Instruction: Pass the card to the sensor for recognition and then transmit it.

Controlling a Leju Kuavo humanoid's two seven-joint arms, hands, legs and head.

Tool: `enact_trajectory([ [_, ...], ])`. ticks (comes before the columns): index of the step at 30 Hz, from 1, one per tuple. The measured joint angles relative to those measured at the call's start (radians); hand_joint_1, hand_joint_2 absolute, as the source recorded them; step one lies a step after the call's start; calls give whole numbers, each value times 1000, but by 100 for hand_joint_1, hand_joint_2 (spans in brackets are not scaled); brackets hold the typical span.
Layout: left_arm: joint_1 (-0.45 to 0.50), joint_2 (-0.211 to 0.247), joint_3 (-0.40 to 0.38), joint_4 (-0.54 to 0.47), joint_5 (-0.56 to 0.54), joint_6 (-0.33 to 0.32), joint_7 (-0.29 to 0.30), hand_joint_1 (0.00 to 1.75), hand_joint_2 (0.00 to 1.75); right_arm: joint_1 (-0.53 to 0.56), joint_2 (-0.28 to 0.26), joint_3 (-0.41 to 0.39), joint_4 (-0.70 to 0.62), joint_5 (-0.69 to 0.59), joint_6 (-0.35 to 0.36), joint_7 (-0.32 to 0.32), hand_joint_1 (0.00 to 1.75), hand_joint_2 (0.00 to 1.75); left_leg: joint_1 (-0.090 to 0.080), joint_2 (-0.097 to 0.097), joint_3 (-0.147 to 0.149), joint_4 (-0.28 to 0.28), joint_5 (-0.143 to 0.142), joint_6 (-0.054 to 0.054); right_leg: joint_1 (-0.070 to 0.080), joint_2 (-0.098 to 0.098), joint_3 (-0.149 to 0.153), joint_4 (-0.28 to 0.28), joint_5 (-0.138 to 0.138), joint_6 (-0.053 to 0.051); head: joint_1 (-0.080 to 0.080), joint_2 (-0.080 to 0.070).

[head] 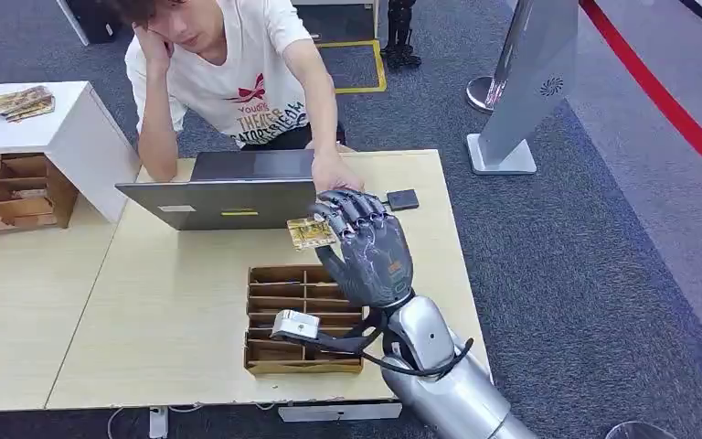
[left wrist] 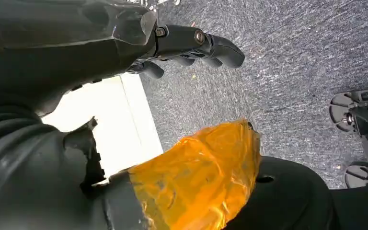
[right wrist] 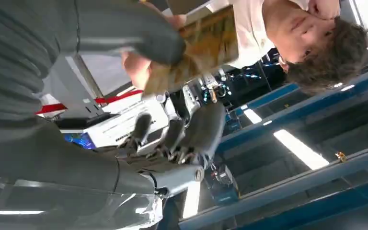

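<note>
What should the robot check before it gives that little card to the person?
1. Card held: not yet. The person holds the small yellow patterned card out to the right hand above the pale wooden table.
2. Grip firm enough: cannot tell. In the right wrist view the thick grey thumb lies over the card.
3. Sensor reached: not ok. The small black square sensor lies on the table beyond the hand, and the card is not over it.
4. Receiver ready: cannot tell. The person's hand reaches out past the grey laptop with the card.
5. Left hand free: ok. The left hand holds nothing.
</note>
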Motion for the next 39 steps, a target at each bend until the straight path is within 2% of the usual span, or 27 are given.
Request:
enact_trajectory([
  [11,0,0,-2,0,2,3,1,0,0,9,3,-16,0,-8,0,-2,145,175,0,0,0,0,0,0,0,0,0,0,0,0,0,0],
  [25,0,0,-3,0,2,6,1,0,0,19,8,-21,0,-21,0,-10,147,175,0,0,0,0,0,0,0,0,0,0,0,0,0,0],
  [29,0,-1,-3,0,2,6,1,0,0,19,8,-21,0,-25,0,-10,152,175,0,0,0,0,0,0,0,0,0,0,0,0,0,0],
  [34,0,-3,-3,0,2,8,1,0,0,21,8,-21,0,-89,1,-12,164,175,0,0,0,0,0,0,0,0,0,0,0,0,0,0],
  [37,0,-3,-3,0,6,9,1,0,0,26,8,-23,-3,-183,15,-28,173,175,0,0,0,0,0,0,0,0,0,0,0,0,0,0],
  [39,0,-3,-3,0,13,10,1,0,0,38,8,-29,-20,-293,54,-52,175,175,0,0,0,0,0,0,0,0,0,0,0,0,0,0],
])
